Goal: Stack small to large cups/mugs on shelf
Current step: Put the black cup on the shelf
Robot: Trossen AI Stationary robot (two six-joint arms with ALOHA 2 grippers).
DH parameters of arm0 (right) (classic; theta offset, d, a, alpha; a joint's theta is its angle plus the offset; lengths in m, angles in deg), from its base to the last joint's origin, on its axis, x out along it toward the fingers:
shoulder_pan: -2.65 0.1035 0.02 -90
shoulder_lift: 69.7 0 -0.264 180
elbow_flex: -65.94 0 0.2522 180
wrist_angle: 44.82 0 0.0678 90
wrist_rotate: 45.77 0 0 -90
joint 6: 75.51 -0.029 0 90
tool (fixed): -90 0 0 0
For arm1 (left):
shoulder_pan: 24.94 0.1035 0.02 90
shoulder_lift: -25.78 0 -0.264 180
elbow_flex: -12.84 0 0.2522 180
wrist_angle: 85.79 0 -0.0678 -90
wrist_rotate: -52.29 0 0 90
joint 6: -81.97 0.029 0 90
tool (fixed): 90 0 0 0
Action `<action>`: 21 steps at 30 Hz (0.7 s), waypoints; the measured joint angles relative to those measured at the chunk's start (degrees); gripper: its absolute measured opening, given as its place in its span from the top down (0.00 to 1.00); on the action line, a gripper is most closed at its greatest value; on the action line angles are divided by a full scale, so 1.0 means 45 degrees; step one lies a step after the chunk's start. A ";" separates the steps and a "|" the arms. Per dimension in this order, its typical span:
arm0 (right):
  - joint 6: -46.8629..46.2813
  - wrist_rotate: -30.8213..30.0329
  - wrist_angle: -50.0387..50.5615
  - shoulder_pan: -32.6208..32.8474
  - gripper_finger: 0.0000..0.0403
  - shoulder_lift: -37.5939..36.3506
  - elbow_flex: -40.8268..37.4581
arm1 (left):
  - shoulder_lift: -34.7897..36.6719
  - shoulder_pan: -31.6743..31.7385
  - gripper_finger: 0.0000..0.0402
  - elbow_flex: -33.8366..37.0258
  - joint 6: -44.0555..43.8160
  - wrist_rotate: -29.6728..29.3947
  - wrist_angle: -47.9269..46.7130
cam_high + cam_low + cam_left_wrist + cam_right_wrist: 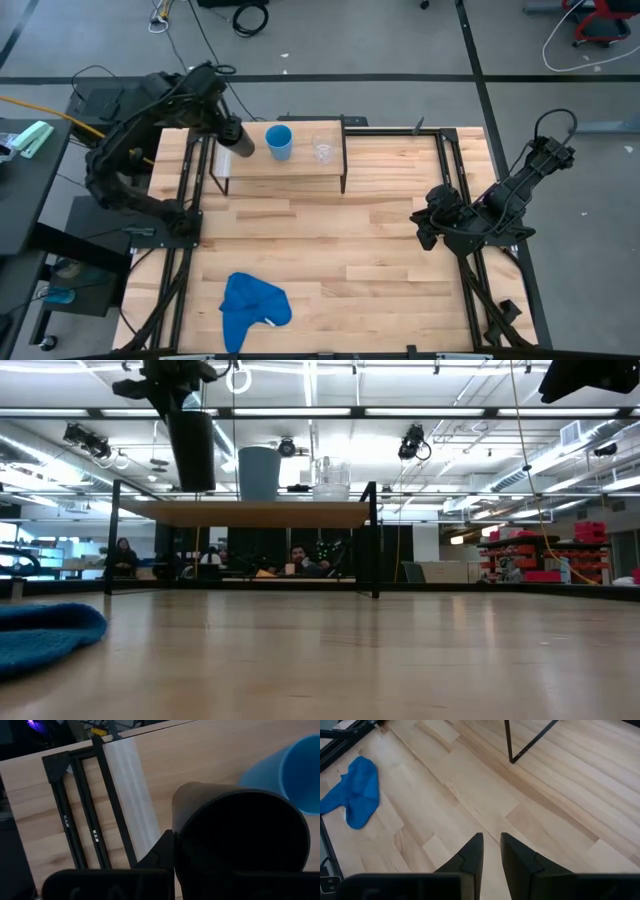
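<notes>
The black cup (244, 141) hangs upright in my left gripper (230, 131) over the left end of the shelf (300, 166). In the low view the cup's base (190, 485) is a little above the shelf board (250, 513). The light-blue cup (279, 141) and the clear cup (323, 150) stand side by side on the board, to the right of the black cup. My right gripper (491, 845) is partly open and empty, low over the table at its right side (430, 222). My left gripper holds the black cup at its rim (180, 827), coming from above and pointing down. One finger (161, 854) shows outside the wall; the cup hides the other. The cup hangs upright below the gripper, clear of the shelf board.
A blue cloth (250, 305) lies near the table's front edge, left of the middle. The shelf's black legs (344, 183) stand on the table. The middle of the tabletop between shelf and cloth is bare wood. People sit in the room behind the table.
</notes>
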 joint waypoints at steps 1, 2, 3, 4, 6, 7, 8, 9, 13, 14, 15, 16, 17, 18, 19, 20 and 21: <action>-0.0058 0.0000 0.0000 0.0005 0.82 0.0000 0.0000 | -0.0117 0.0012 0.98 0.0000 0.0035 -0.0054 0.0004; -0.0156 0.0000 0.0000 0.0001 0.82 0.0000 0.0000 | -0.0223 0.0067 0.98 0.0000 0.0060 -0.0108 0.0008; -0.0222 0.0000 0.0000 0.0000 0.82 0.0000 0.0000 | -0.0291 0.0161 0.98 0.0000 0.0197 -0.0110 0.0006; -0.0235 0.0000 0.0000 0.0005 0.82 0.0000 0.0000 | -0.0340 0.0276 0.98 0.0000 0.0302 -0.0108 0.0004; -0.0235 0.0000 0.0000 0.0001 0.82 0.0000 0.0000 | -0.0471 0.0497 0.98 0.0000 0.0368 -0.0141 -0.0005; -0.0240 -0.0002 0.0000 0.0003 0.82 0.0000 0.0000 | -0.0552 0.0575 0.98 0.0000 0.0374 -0.0151 0.0002; -0.0240 0.0000 0.0000 0.0005 0.82 0.0000 0.0000 | -0.0627 0.0629 0.98 0.0000 0.0392 -0.0172 0.0007; -0.0240 0.0000 0.0000 0.0000 0.82 0.0000 0.0000 | -0.0685 0.0659 0.98 0.0000 0.0405 -0.0186 0.0008; -0.0240 0.0000 0.0000 0.0000 0.82 0.0000 0.0000 | -0.0774 0.0667 0.98 0.0000 0.0650 0.0062 0.0007; -0.0240 0.0000 0.0000 0.0000 0.82 0.0000 0.0000 | -0.0774 0.0698 0.98 0.0000 0.0674 0.0198 0.0004; -0.0240 -0.0005 0.0000 0.0000 0.82 0.0000 0.0000 | -0.0774 0.0708 0.98 0.0000 0.0670 0.0208 0.0000; -0.0240 -0.0002 0.0000 0.0002 0.82 0.0000 0.0000 | -0.0780 0.0716 0.98 0.0000 0.0658 0.0208 0.0000; -0.0240 -0.0005 0.0000 0.0000 0.82 0.0000 0.0000 | -0.0822 0.0717 0.98 0.0000 0.0633 0.0206 -0.0005; -0.0240 -0.0005 0.0000 0.0003 0.82 0.0000 0.0000 | -0.0862 0.0719 0.98 0.0000 0.0619 0.0204 0.0001; -0.0240 -0.0005 0.0003 0.0002 0.82 0.0000 0.0000 | -0.0881 0.0749 0.98 0.0000 0.0622 0.0203 0.0005; -0.0240 -0.0005 0.0000 0.0003 0.82 0.0000 0.0000 | -0.0885 0.0819 0.98 0.0000 0.0626 0.0203 0.0009; -0.0243 -0.0007 0.0000 0.0005 0.82 0.0000 0.0000 | -0.0876 0.0865 0.98 0.0000 0.0626 0.0212 0.0004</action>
